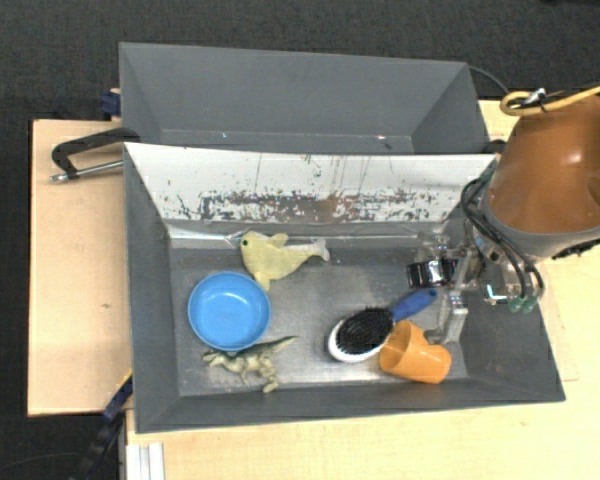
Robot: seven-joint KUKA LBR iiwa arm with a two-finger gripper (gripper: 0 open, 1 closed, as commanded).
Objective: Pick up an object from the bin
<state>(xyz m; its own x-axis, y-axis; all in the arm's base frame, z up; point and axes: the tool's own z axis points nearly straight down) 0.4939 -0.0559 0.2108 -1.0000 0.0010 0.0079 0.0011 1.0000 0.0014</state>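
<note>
Near edge: an orange cup (416,354) is seen on its side at the near right, and a greenish toy dinosaur (245,361) at the near left of the bin (150,298).
Tool position: the tool (452,318) is lowered into the right end of the bin, just above the orange cup and beside the blue handle of a black hairbrush (362,334).
Tool state: whether it is apart or together cannot be told; nothing is seen clamped in it.
Likely target: the cup or the brush handle is judged the candidate, since both lie nearest; which one cannot be settled.
Other things: a blue bowl (228,309) is set at the left, and a yellow soft toy (272,256) against the far wall, both well apart from the tool.
Risk, crowding: cup and brush lie touching or nearly so, so one could be nudged or dragged while the other is closed on.
Risk, slip: the cup's rounded wall could be squeezed out sideways.
Risk, wall: the right wall is close and could be struck.
Count: one cup, one hairbrush, one bowl, one dinosaur, one soft toy; five things in all.
</note>
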